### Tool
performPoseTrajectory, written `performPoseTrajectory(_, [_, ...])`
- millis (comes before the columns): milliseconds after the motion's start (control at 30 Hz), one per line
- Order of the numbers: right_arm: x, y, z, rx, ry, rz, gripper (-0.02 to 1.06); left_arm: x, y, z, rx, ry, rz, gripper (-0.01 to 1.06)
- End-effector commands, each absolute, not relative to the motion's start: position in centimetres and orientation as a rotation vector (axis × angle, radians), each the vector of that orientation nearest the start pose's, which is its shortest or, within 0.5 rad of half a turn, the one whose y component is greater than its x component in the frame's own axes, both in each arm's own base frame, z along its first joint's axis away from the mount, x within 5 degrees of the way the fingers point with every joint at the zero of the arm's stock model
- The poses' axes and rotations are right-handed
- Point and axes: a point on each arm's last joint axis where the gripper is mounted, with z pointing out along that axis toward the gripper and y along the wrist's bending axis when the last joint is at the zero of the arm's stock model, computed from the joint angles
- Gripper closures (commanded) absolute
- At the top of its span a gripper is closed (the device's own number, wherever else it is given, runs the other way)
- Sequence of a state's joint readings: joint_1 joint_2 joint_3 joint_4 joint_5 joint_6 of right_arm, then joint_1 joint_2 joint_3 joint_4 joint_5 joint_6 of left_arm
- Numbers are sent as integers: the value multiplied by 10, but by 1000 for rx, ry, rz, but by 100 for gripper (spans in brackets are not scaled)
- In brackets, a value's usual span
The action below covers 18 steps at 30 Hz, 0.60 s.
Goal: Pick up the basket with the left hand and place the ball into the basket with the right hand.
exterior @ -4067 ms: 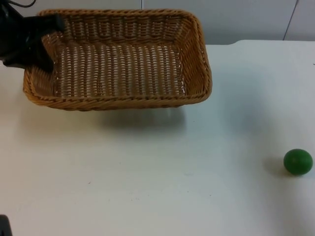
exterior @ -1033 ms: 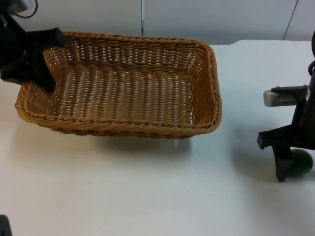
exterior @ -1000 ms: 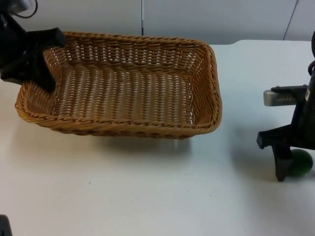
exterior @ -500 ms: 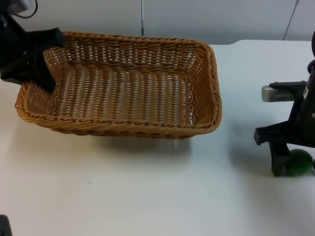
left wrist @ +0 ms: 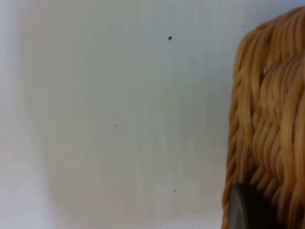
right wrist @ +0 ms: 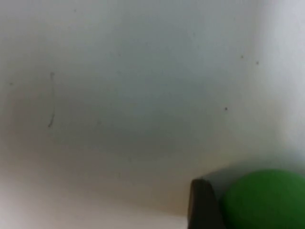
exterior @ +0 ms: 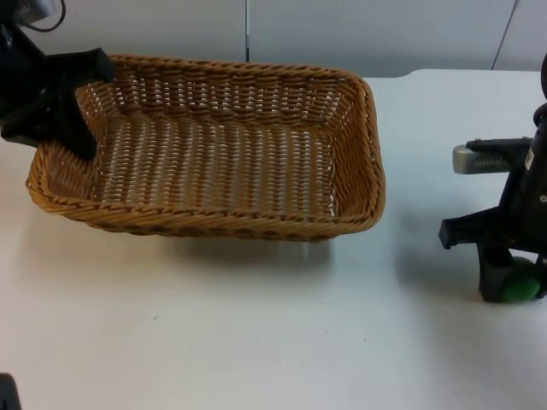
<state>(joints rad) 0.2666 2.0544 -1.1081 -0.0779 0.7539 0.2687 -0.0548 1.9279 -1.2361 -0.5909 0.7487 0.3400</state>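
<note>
The brown wicker basket (exterior: 214,224) is tilted at the table's back left, with a shadow under its front edge. My left gripper (exterior: 73,96) is shut on the basket's left rim. In the left wrist view the woven rim (left wrist: 271,119) runs beside a black fingertip (left wrist: 248,210). The green ball (exterior: 524,289) rests on the white table at the right edge. My right gripper (exterior: 515,292) is down around it and shut on it. One black finger (exterior: 493,278) covers the ball's left side. In the right wrist view a fingertip (right wrist: 202,205) presses against the ball (right wrist: 267,200).
The white table (exterior: 256,342) ends at the grey partition wall (exterior: 385,34) behind the basket. Bare table lies between the basket's right side and the right arm.
The right gripper's visible finger has moved right against the ball and now hides part of it. Basket and left gripper have stayed in place over the last second.
</note>
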Motion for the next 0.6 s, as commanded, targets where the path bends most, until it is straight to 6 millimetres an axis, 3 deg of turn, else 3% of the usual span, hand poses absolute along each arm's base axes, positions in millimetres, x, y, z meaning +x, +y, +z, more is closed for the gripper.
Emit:
performPoseTrajectory(0, [338, 87, 95, -133, 3122, -85, 105, 377, -56, 177, -20, 2792, -621, 105])
performPoseTrajectory(167, [373, 97, 145, -161, 3017, -47, 105, 377, -56, 177, -20, 2792, -621, 105])
performPoseTrajectory(200, [373, 97, 145, -161, 3017, -47, 105, 377, -56, 177, -20, 2792, -621, 105])
performPoseTrajectory(300, [395, 103, 192, -181, 2940, -32, 105, 377, -56, 177, -20, 2792, -621, 105])
performPoseTrajectory(333, [395, 103, 192, -181, 2940, -32, 105, 377, -56, 177, -20, 2792, -621, 105])
performPoseTrajectory(400, [406, 106, 220, -183, 2886, -14, 105, 378, -56, 177, -21, 2791, -620, 105])
performPoseTrajectory(467, [414, 114, 247, -219, 2838, 75, 105, 378, -56, 177, -22, 2789, -618, 105])
performPoseTrajectory(500, [414, 114, 247, -219, 2838, 75, 105, 378, -56, 177, -22, 2789, -618, 105])
performPoseTrajectory(567, [417, 125, 265, -250, 2795, 228, 105, 378, -56, 177, -22, 2789, -618, 105])
